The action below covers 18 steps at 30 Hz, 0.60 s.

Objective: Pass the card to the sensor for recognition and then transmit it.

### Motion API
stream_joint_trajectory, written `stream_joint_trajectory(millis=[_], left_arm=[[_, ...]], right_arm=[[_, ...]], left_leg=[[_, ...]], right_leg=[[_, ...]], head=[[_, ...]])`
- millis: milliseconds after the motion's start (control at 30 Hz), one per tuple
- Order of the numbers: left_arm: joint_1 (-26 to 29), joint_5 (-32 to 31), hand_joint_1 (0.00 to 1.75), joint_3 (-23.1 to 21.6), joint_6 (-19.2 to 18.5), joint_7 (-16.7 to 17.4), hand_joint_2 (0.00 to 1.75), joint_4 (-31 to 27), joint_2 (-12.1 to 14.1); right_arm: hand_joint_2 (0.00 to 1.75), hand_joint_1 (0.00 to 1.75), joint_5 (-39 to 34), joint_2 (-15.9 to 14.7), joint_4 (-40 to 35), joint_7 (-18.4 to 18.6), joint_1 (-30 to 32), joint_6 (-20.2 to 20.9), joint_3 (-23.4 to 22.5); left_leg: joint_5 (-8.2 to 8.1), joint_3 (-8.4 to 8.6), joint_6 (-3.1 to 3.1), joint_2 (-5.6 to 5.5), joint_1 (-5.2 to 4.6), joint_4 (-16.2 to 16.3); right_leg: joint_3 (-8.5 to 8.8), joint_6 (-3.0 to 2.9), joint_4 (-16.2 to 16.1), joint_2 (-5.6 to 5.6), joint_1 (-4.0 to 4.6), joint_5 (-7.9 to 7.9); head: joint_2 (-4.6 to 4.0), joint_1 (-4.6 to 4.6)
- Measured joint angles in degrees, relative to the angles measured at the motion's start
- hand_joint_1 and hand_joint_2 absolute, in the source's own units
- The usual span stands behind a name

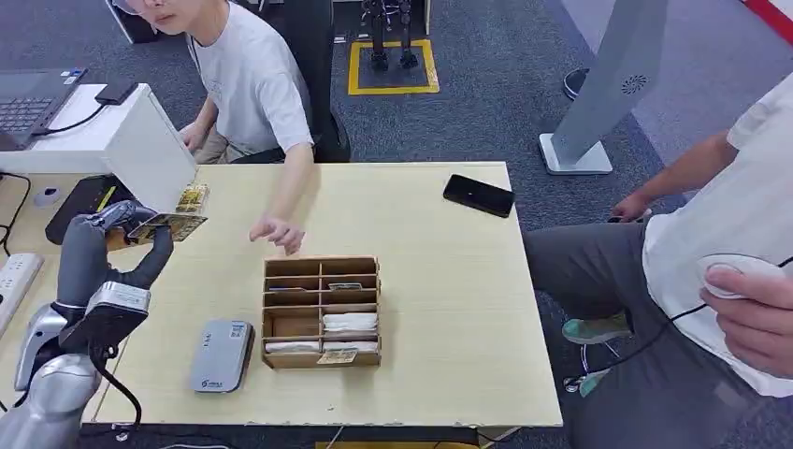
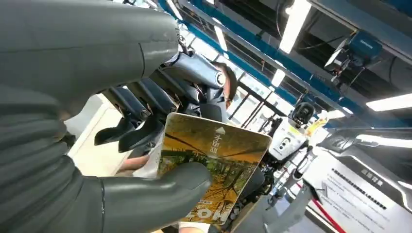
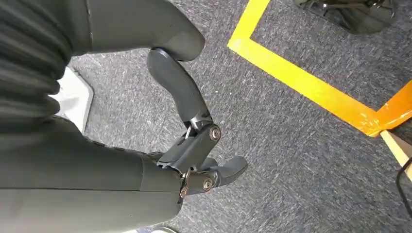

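My left hand (image 1: 110,254) is raised over the table's left side and pinches a card (image 1: 169,225) with an autumn-tree picture between thumb and fingers. In the left wrist view the card (image 2: 214,165) sits under the thick thumb of the left hand (image 2: 141,121), with the dark fingers behind it. The grey card sensor (image 1: 222,355) lies flat on the table near the front edge, nearer to me than the held card and to its right. My right hand (image 3: 194,141) hangs over grey carpet, fingers loosely bent, holding nothing.
A wooden card organiser (image 1: 321,311) stands mid-table beside the sensor. A person's hand (image 1: 278,232) reaches over the table just behind it. Another card (image 1: 192,197) lies by a white box (image 1: 150,140). A black phone (image 1: 478,195) lies far right. A second person (image 1: 739,271) sits at the right.
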Motion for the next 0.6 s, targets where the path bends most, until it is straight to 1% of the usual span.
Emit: stream_joint_trajectory(millis=[67,167,200,267,400,600], left_arm=[[-0.42,-3.17,1.75,0.30,1.50,2.79,1.75,0.04,0.04],[-1.92,-10.30,1.75,0.77,4.55,7.09,1.75,0.81,0.13],[-2.63,-12.35,1.75,0.85,4.98,8.28,1.75,1.53,0.28],[-3.43,-14.48,1.75,0.90,5.51,9.81,1.75,2.82,0.39],[-3.73,-18.35,1.75,0.87,7.21,11.60,1.75,4.65,0.39],[-3.74,-18.88,1.75,0.90,7.43,11.65,1.75,6.01,0.39]], right_arm=[[1.75,0.00,-0.33,-0.02,-0.30,0.26,0.07,-0.22,0.24],[1.75,0.00,-0.85,-0.02,-0.72,0.52,0.09,-1.23,0.96],[1.75,0.00,-1.18,-0.02,-0.85,0.57,0.07,-1.60,1.33],[1.75,0.00,-1.88,-0.02,-1.09,0.61,0.08,-2.31,1.86],[1.75,0.00,-2.91,-0.39,-1.59,0.61,0.04,-3.19,3.21],[1.75,0.00,-3.06,-0.55,-1.73,0.59,-0.08,-3.23,4.15]], left_leg=[[0.00,0.00,0.00,0.00,0.01,0.00],[0.00,0.00,0.00,-0.01,0.02,0.00],[0.00,0.00,-0.01,-0.01,0.02,0.00],[0.00,0.00,-0.01,0.00,0.02,-0.01],[0.00,-0.01,-0.01,0.01,0.01,-0.01],[0.00,-0.03,0.00,0.01,0.00,0.00]], right_leg=[[-0.01,0.00,0.00,0.00,0.00,0.00],[-0.01,0.00,0.00,-0.01,0.00,0.00],[-0.01,0.00,0.00,-0.01,0.00,0.00],[0.00,0.00,0.00,0.00,0.01,0.00],[-0.02,0.00,0.00,0.01,0.01,0.00],[-0.02,0.00,0.00,0.01,0.00,-0.01]], head=[[0.00,0.00],[0.00,0.00],[0.00,0.00],[0.00,0.00],[0.00,0.00],[0.00,0.02]])
